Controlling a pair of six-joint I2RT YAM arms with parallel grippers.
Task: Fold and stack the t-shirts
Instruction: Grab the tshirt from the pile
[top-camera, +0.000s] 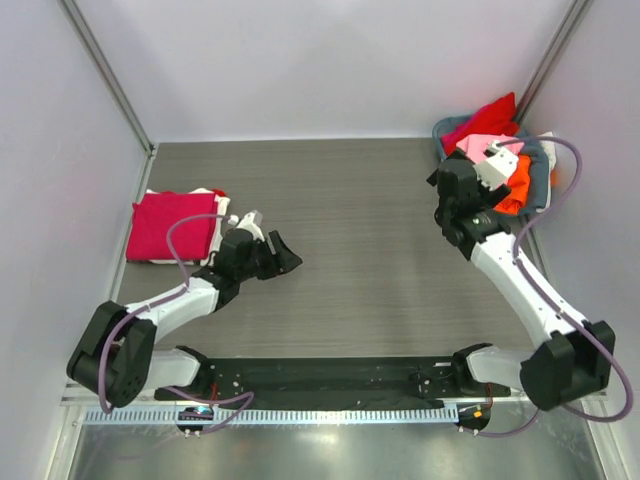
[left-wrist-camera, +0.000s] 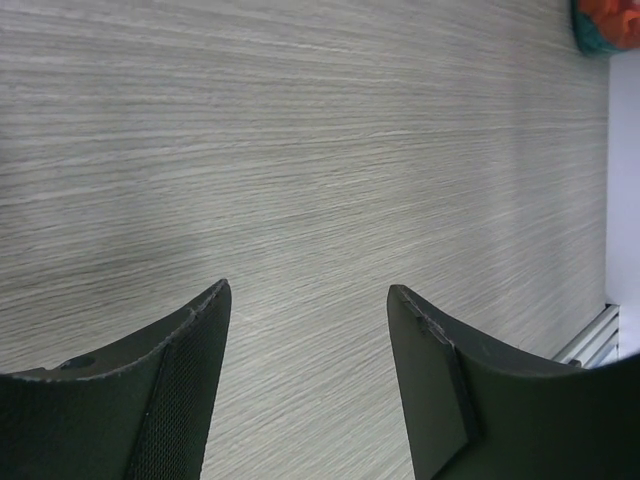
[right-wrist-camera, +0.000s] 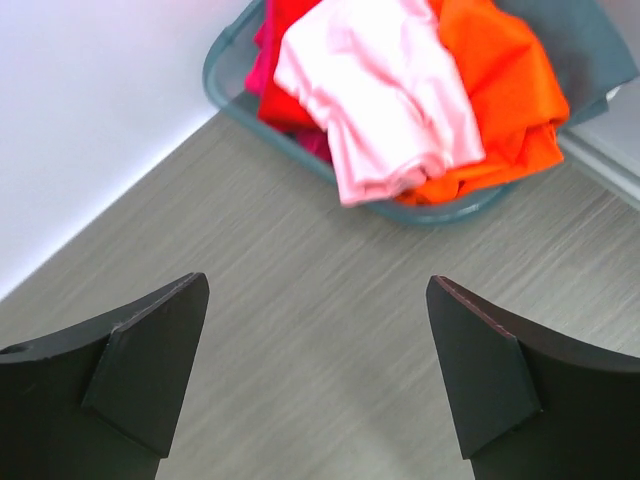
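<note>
Grey worktop is showing through my half-open, empty left pincer; my right pincer is gaping wide, empty.

Several t-shirts, one basket, two pincers

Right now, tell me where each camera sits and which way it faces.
Top external: above, behind the bases, looking down on the table, folded crimson t-shirt, basket; left arm, right arm show.
Left wrist: on that arm, facing bare table; left end effector shows.
Right wrist: facing the basket's pink t-shirt and orange t-shirt; right end effector shows.
Shared: top and right wrist show the basket.
</note>
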